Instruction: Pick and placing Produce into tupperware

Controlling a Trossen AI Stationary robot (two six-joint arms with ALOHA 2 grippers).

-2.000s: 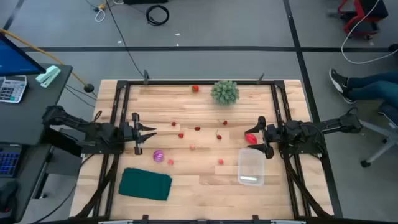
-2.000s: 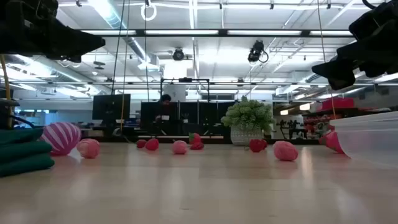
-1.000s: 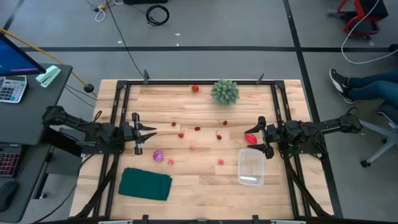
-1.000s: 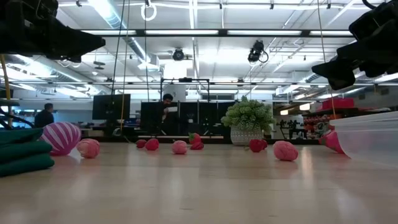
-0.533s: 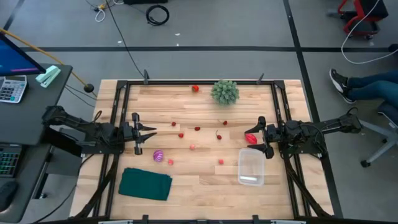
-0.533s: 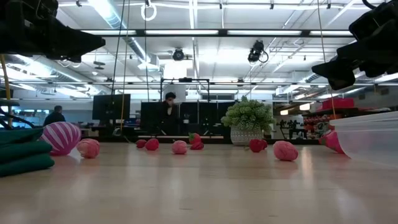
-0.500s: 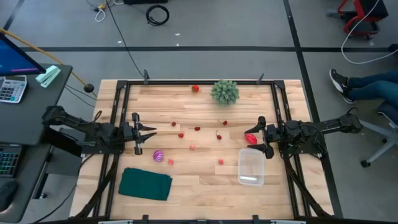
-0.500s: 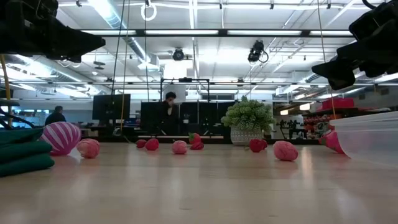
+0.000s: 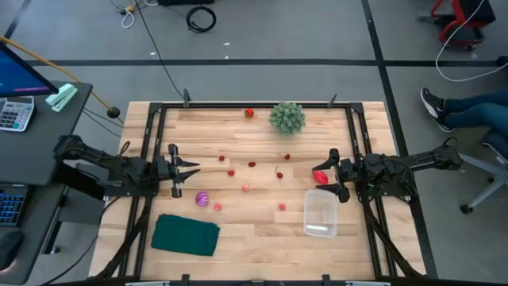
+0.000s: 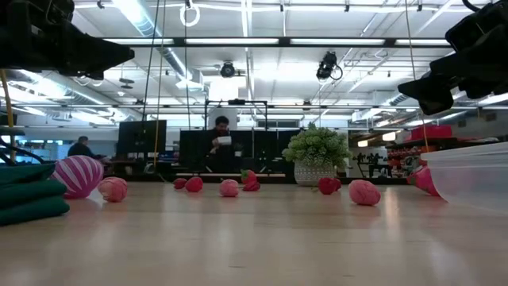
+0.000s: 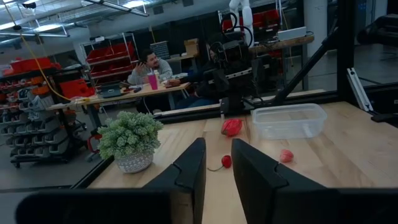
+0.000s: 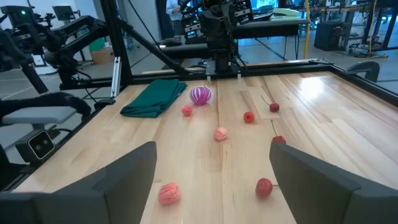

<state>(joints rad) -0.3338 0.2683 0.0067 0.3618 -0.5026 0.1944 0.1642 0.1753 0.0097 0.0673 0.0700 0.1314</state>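
The clear tupperware (image 9: 320, 213) stands on its base at the table's near right; it also shows in the left wrist view (image 11: 289, 120). A larger red piece (image 9: 321, 176) lies just beyond it. The purple-striped ball (image 9: 202, 199) lies near left. Several small red pieces, such as one (image 9: 252, 164), lie scattered across the middle. My left gripper (image 9: 197, 171) hovers at the left, above the table, its fingers (image 11: 219, 146) a narrow gap apart and empty. My right gripper (image 9: 332, 176) hovers above the larger red piece, wide open (image 12: 212, 149) and empty.
A green bushy plant (image 9: 286, 117) in a white pot stands at the far edge, with a red piece (image 9: 249, 113) to its left. A dark green folded cloth (image 9: 186, 235) lies near left. Black frame rails (image 9: 155, 143) run along the table's sides. People sit beyond the table.
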